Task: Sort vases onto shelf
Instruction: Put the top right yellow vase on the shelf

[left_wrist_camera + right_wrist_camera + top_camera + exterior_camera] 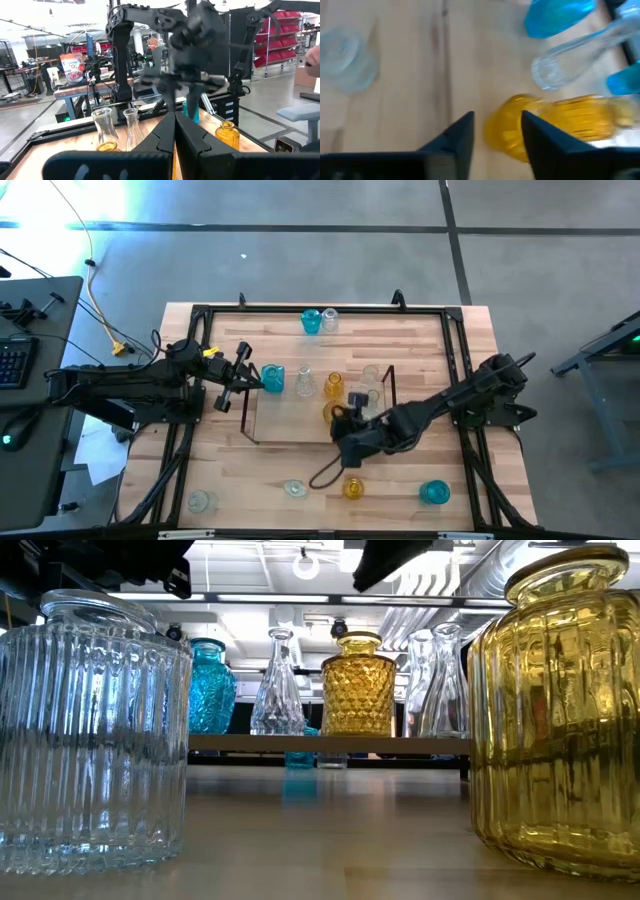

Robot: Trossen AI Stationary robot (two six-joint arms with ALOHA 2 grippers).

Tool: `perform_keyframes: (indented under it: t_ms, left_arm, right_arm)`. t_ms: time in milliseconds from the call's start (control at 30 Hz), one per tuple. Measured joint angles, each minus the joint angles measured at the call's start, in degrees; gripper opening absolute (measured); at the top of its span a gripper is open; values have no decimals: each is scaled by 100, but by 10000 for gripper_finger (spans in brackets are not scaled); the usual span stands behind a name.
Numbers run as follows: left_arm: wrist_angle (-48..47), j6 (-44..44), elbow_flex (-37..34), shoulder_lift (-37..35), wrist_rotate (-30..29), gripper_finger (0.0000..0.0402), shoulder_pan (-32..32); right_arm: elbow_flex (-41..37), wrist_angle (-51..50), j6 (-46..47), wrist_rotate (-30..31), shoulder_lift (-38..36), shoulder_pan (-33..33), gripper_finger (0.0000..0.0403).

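The shelf (250,420) stands mid-table, a thin dark frame around a light wood surface. A blue vase (272,377), a clear vase (303,383), an amber vase (333,385) and another clear vase (370,375) stand on it by their bases. My right gripper (345,418) hovers over the shelf's near part, tilted down and open (497,117). A blurred amber vase (560,125) shows just beyond its fingertips. My left gripper (245,376) waits shut (175,132) at the shelf's left end, pointing level.
A blue vase (311,321) and a clear vase (329,319) stand at the far edge. Along the near edge stand two clear vases (200,501) (293,488), an amber vase (353,487) and a blue vase (434,492). A black frame (455,350) edges the table.
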Motion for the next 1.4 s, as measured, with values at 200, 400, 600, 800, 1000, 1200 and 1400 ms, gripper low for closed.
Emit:
perform_keyframes:
  t_ms: [200, 400, 600, 800, 1000, 1200, 1400]
  left_arm:
    - [0, 0, 0, 0, 0, 0, 2]
    - [0, -1, 0, -1, -2, 0, 0]
    - [0, -4, 0, 0, -2, 0, 2]
    - [-2, -11, 0, 0, -1, 0, 2]
    - [-4, -15, 0, 0, 0, 0, 1]
    - [-4, -15, 0, 0, 0, 0, 1]
    - [-4, -15, 0, 0, -2, 0, 2]
  right_arm:
    - [-3, -31, -14, -369, 518, 152, 15]
    - [-7, -169, 155, -407, 781, 73, 22]
    - [-7, -238, 218, -418, 791, -128, 19]
    - [-7, -398, 242, -427, 791, -290, 16]
    - [-7, -404, 240, -383, 791, -352, 16]
    - [-7, -411, 240, -230, 791, -366, 16]
    - [-7, -528, 317, -156, 791, -415, 16]
